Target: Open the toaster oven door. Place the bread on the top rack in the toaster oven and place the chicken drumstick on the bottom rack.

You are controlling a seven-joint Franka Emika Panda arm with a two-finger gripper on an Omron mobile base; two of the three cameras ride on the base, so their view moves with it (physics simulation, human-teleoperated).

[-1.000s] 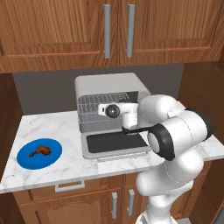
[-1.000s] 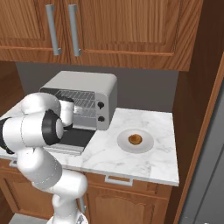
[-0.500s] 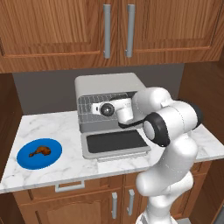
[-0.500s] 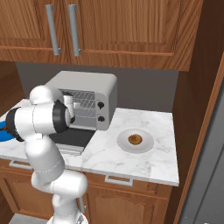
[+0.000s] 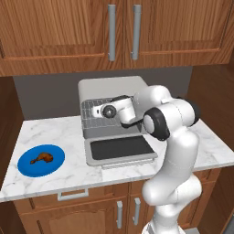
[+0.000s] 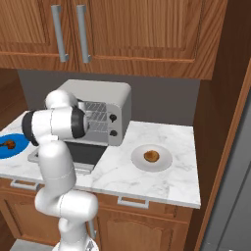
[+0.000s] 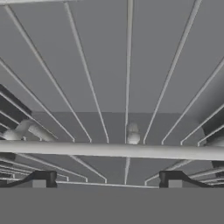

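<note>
Gripper [image 7: 107, 180]: being held inside the toaster oven [image 5: 112, 87] mouth, fingertips spread wide, nothing being grasped; wire bars of a rack [image 7: 127, 87] are being faced closely, which rack cannot be told. Toaster oven door [image 5: 119, 150]: being kept folded down flat toward the counter's [image 6: 162, 184] front edge. Chicken drumstick [image 5: 41, 158]: being carried on a blue plate [image 5: 27, 168] near the counter's left edge. Bread [image 6: 151, 156]: being carried on a white plate [image 6: 138, 163] right of the oven.

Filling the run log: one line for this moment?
boxy silver-grey toaster oven door: open | gripper: at wire racks, empty | round golden bread: white plate
</note>
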